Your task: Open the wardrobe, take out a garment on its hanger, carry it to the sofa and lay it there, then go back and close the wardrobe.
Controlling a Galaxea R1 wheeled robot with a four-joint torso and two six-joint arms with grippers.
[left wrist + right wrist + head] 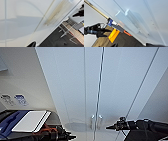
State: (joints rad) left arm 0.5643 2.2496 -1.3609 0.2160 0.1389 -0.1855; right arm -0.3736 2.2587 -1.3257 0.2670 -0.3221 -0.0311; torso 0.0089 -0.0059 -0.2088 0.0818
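Right gripper (108,127), jaws open, at 3 o'clock of shut wardrobe (75,84) handles (96,120): opening step; next requires gripping one.

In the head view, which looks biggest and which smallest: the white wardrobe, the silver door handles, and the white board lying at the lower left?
1. The wardrobe, by far the largest.
2. The white board, much smaller, though it lies nearer the camera, which may flatter it.
3. The handles, two alike, the smallest.
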